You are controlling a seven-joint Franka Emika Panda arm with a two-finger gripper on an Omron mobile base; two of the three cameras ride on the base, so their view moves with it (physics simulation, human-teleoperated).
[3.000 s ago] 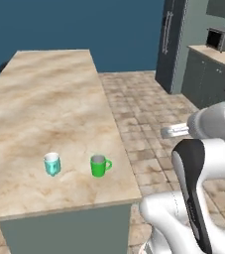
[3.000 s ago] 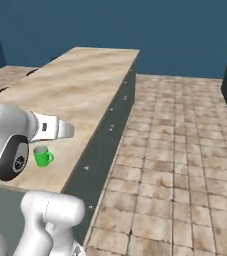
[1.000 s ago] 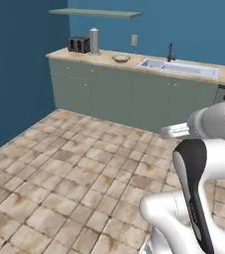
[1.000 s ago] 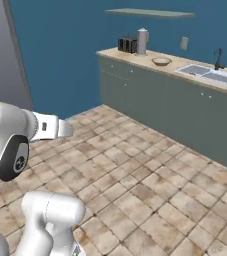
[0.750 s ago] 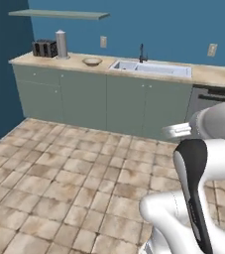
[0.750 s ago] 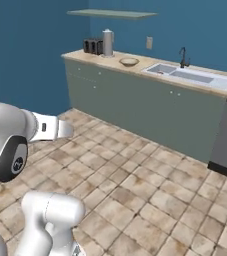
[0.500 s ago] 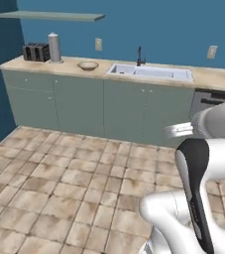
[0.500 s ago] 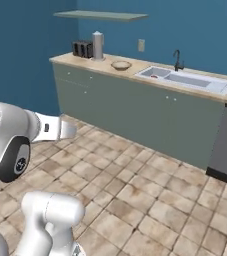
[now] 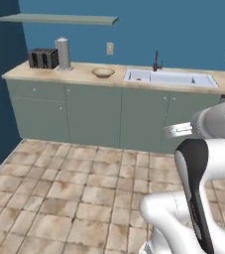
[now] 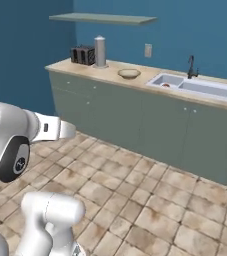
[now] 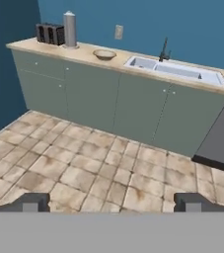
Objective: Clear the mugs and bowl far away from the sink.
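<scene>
Pincer: jaws wide apart, empty.
Bowl: far ahead, upper left, beside sink.
Handling: likely rigid, light, breakable, smooth.
Hold: pinch rim.

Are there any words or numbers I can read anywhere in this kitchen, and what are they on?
No words, numbers or brand names can be read anywhere.
The toaster, the tall grey canister and the wall outlets show no readable marks.
The bowl, the sink and the cabinet doors are plain.
</scene>
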